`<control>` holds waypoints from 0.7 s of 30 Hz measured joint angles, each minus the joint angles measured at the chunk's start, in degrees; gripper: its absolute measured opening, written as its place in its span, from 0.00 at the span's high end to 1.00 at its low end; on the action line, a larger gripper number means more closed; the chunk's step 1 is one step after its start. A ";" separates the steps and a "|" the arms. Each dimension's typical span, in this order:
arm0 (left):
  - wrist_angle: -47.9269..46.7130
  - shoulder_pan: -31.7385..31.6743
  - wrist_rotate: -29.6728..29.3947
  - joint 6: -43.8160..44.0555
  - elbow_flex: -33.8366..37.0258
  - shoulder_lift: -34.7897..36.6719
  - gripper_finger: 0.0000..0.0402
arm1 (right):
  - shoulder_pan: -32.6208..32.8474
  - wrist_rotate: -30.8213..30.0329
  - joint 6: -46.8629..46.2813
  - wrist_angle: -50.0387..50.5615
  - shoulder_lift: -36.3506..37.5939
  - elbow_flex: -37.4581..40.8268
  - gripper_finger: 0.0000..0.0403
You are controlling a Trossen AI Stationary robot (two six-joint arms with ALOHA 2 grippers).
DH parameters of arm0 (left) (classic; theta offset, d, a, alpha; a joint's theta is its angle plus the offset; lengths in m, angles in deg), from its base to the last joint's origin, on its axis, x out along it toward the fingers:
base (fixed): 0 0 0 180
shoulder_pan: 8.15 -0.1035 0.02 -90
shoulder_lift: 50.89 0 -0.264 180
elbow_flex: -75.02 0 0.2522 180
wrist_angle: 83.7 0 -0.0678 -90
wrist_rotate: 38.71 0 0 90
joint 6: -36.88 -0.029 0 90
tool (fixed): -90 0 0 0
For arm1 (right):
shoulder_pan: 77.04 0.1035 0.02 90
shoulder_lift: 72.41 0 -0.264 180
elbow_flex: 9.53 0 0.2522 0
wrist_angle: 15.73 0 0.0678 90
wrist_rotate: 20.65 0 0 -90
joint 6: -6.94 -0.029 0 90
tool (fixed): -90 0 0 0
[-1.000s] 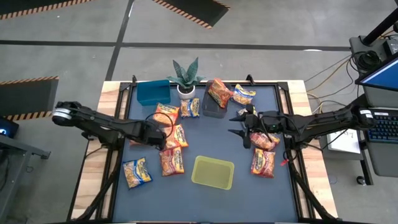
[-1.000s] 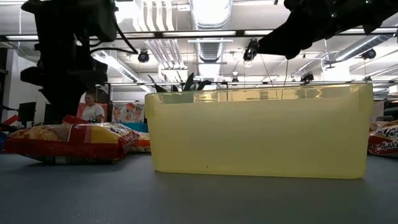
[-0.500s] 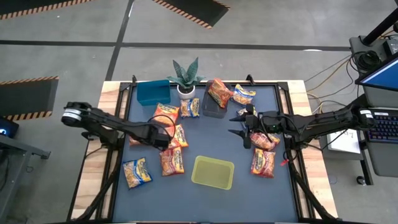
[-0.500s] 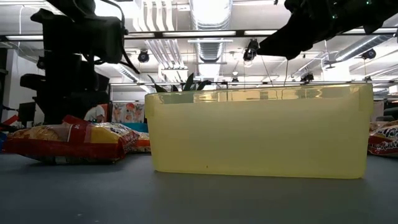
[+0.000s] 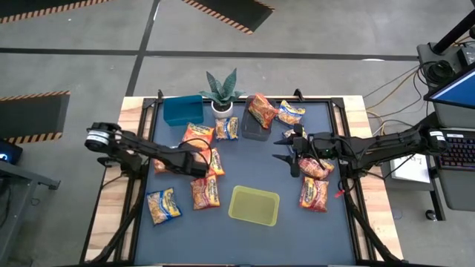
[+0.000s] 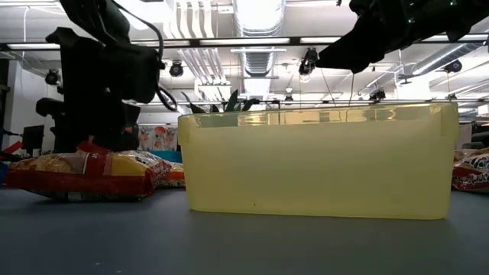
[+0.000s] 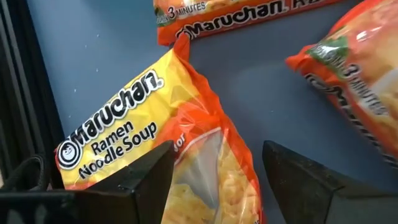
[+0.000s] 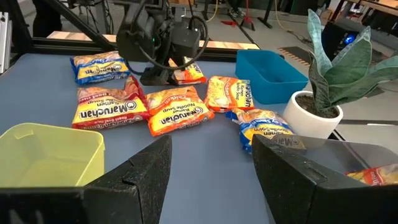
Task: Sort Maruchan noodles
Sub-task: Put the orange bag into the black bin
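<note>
Maruchan noodles (image 5: pixel 205 191) lie scattered on the dark table (image 5: pixel 245 230) in the high view, around the yellow-green bin (image 5: pixel 254 205); the left gripper (image 5: pixel 199 165) hovers over an orange packet, the right gripper (image 5: pixel 286 154) waits mid-table. Low view: packets (image 6: pixel 84 174) rest beside the bin. Left wrist view: jaws spread above a yellow-orange packet (image 7: pixel 155 124), holding nothing. Right wrist view: jaws spread, empty.

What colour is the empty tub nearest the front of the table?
The tub is a see-through yellow-green, clearest in the low view.
</note>
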 joint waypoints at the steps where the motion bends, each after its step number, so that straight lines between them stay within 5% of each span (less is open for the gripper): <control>1: -0.02 0.00 -0.15 0.00 0.00 -0.68 0.44 | 0.00 0.00 0.08 0.00 0.00 0.00 0.48; 8: -1.63 0.09 -0.63 -0.02 -1.01 -3.83 0.55 | 0.00 -0.02 0.19 0.00 0.00 0.02 0.48; 18: -4.83 0.33 1.13 0.10 -2.60 -3.83 0.94 | -0.01 -0.02 0.40 0.03 0.00 0.02 0.48; 21: -4.75 0.82 1.20 0.19 -2.62 -3.43 0.98 | 0.00 -0.02 0.38 0.02 0.00 0.03 0.48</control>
